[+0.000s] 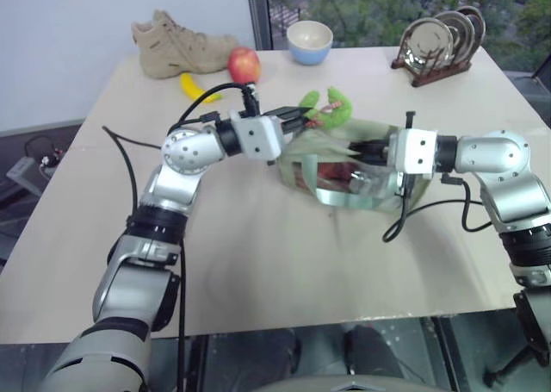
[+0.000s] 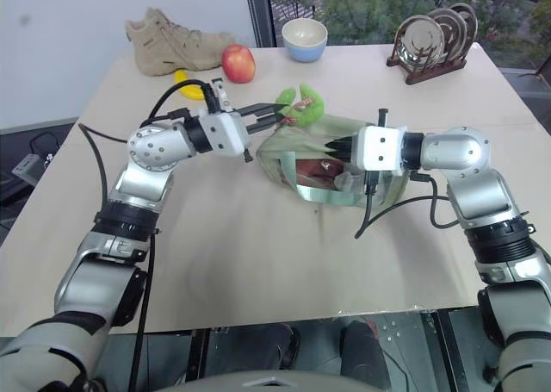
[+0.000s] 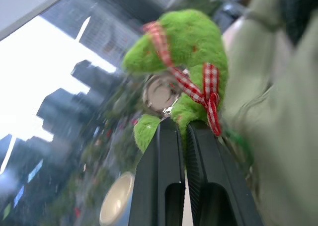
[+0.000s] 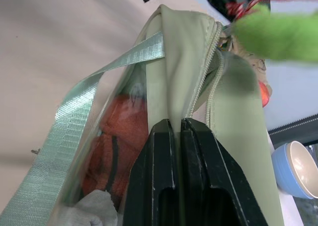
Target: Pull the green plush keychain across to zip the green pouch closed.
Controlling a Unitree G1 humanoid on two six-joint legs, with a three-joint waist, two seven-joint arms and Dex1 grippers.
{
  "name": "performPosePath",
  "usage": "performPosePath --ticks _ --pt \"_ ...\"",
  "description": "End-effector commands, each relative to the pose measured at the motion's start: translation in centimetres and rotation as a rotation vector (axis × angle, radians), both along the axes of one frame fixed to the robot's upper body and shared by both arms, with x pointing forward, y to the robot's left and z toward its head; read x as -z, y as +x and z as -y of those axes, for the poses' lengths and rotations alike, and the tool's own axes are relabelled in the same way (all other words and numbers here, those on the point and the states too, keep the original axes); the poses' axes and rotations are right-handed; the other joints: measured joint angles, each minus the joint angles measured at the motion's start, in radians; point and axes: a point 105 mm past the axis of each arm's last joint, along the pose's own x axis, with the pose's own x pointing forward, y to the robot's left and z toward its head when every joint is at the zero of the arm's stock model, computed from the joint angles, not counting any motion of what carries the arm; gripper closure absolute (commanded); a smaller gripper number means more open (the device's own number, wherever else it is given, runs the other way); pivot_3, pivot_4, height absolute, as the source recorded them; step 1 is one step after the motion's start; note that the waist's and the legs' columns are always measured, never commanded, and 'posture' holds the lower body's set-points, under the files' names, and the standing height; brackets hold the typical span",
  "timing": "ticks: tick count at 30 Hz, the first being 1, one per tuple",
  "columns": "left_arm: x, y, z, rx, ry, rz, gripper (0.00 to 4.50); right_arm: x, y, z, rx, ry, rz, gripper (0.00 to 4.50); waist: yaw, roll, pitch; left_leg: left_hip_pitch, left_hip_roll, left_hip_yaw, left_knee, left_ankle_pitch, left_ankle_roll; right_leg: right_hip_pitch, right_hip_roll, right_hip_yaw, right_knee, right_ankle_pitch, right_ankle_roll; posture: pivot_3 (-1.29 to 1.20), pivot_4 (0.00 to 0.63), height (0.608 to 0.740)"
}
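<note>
Nearest the camera, the left gripper [image 3: 185, 131] has its fingers pinched on the base of the green keychain [image 3: 186, 62], a fuzzy charm with a red checked ribbon, held up over the far end of the pouch [image 1: 344, 172]. The right gripper [image 4: 179, 129] is clamped on the pouch's top fabric beside the zipper. The pouch sits mid-table [image 1: 258, 245], reddish contents showing through its clear side.

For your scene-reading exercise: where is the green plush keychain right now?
Mid-table in the left eye view, the green plush keychain sits pinched in the left gripper, atop the green pouch.
</note>
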Motion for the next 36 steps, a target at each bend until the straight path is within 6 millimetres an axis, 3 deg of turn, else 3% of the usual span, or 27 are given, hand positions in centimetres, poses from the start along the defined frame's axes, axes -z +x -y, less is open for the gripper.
performPosePath --ticks 1,4,9,14,19,23,30,35,36 --pt "-0.8 -0.2 0.6 0.051 -0.008 0.018 2.93 -0.6 -0.1 -0.4 -0.006 0.019 0.029 4.5 0.0 0.0 0.0 0.0 0.0 0.0 0.0 0.0 0.0 0.0 0.0 0.0 0.0 0.0 0.0 0.0 0.15 0.74" --pt "-1.3 0.4 -0.8 0.019 -0.076 -0.065 1.75 -0.7 -0.1 -0.5 -0.008 0.026 0.027 4.5 0.0 0.0 0.0 -0.001 0.0 -0.001 0.0 0.0 0.0 -0.001 0.0 0.0 0.0 0.0 0.0 0.0 0.15 0.74" --pt "-0.7 1.0 -5.7 -0.015 -0.266 -0.399 1.75 -0.6 -0.2 -0.6 -0.011 0.029 0.021 4.5 -0.015 0.0 0.0 -0.001 0.0 0.0 0.0 0.0 0.0 -0.003 0.0 0.0 0.001 0.0 0.0 0.0 0.15 0.74" --pt "1.5 -0.4 -9.2 0.04 -0.387 -0.722 1.75 -0.5 -0.3 -0.6 -0.015 0.025 0.017 4.5 -0.026 0.0 0.0 -0.001 0.0 0.0 0.001 0.0 0.0 -0.004 0.001 -0.001 0.002 0.0 0.0 0.0 0.15 0.74" --pt "4.8 -2.4 -8.3 0.077 -0.353 -0.879 1.75 -0.5 -0.3 -0.6 -0.019 0.02 0.015 4.5 -0.023 0.0 0.0 -0.001 -0.001 -0.001 0.001 0.0 0.0 -0.006 0.003 -0.007 0.002 0.0 0.0 0.0 0.15 0.74" --pt "6.2 -3.0 -7.2 0.086 -0.339 -0.901 1.75 -0.6 -0.4 -0.6 -0.02 0.016 0.01 4.5 -0.022 0.0 0.0 -0.001 -0.001 0.0 0.002 0.0 0.0 -0.005 0.001 -0.006 0.002 0.0 0.0 0.0 0.15 0.74" --pt "6.8 -0.9 -5.6 0.014 -0.345 -0.832 1.75 -0.8 -0.3 -0.5 -0.015 0.014 0.01 4.5 -0.018 -0.001 -0.001 -0.001 0.0 0.0 0.003 0.0 0.0 -0.004 -0.001 -0.007 0.002 0.0 0.0 0.0 0.15 0.74" --pt "6.9 -0.5 -5.0 0.013 -0.358 -0.809 1.75 -0.9 -0.4 -0.6 -0.016 0.014 0.008 4.5 -0.023 -0.001 -0.001 -0.001 0.0 0.0 0.003 0.0 0.0 -0.003 -0.002 -0.006 0.002 0.0 0.0 0.0 0.15 0.74" --pt "7.0 -0.5 -4.9 0.012 -0.356 -0.806 1.99 -0.9 -0.5 -0.6 -0.016 0.014 0.008 4.5 -0.023 -0.001 -0.001 -0.001 0.0 0.0 0.003 0.0 0.0 -0.003 -0.002 -0.006 0.002 0.0 0.0 0.0 0.15 0.74"
